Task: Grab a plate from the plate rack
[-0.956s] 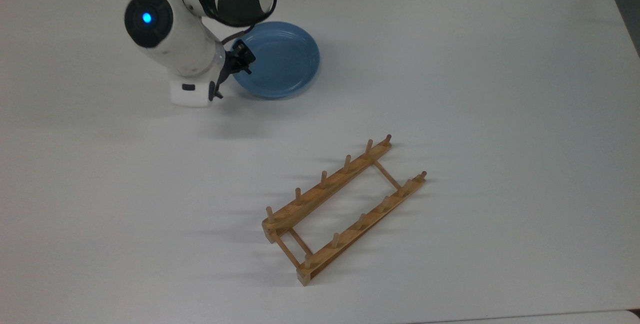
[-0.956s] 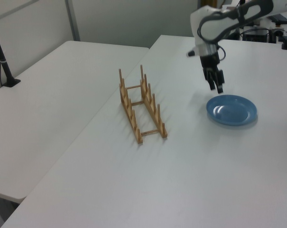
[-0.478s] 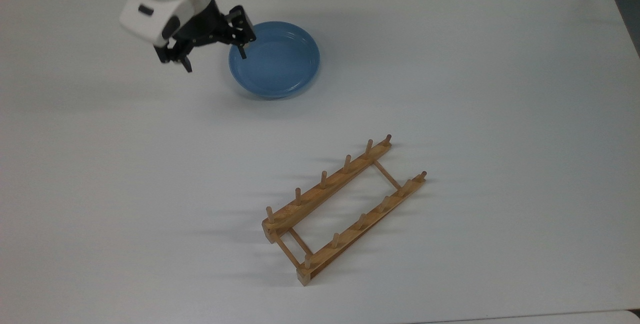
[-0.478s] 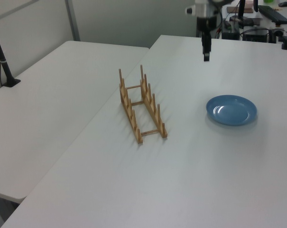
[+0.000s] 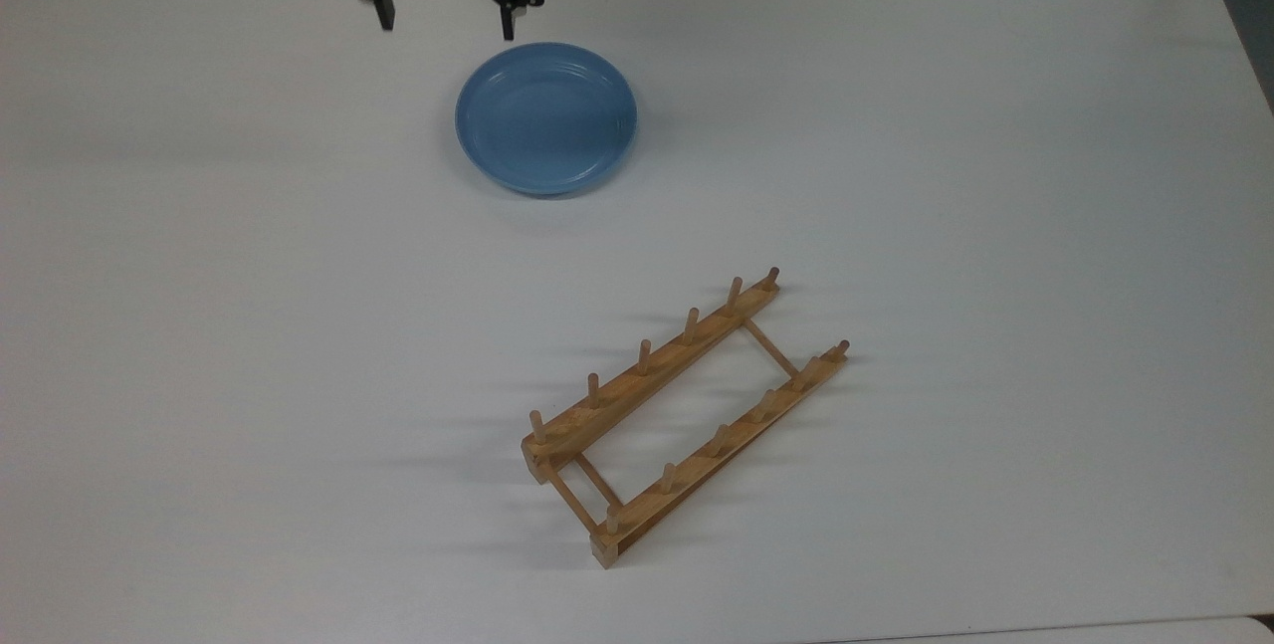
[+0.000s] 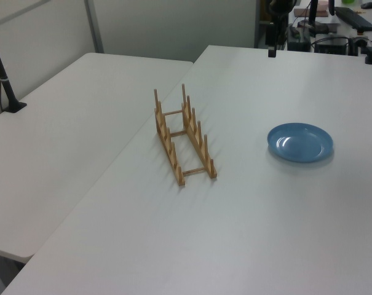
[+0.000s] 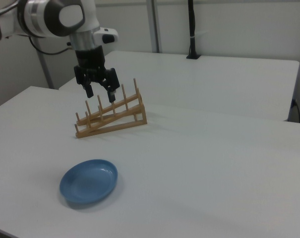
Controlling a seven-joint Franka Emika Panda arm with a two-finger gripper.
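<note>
The light-blue plate (image 5: pixel 545 117) lies flat on the white table (image 5: pixel 896 176), well apart from the wooden plate rack (image 5: pixel 683 414), which has nothing slotted between its pegs. In the top view the rack sits diagonally toward the bottom, with the plate up near the far edge. The gripper (image 5: pixel 445 22) hangs in the air above the table near the plate, touching nothing, its two black fingers (image 5: pixel 508 23) spread wide apart with nothing between them. The right view shows the gripper (image 7: pixel 98 93) up high, pointing down, with the plate (image 7: pixel 89 181) flat on the table below.
</note>
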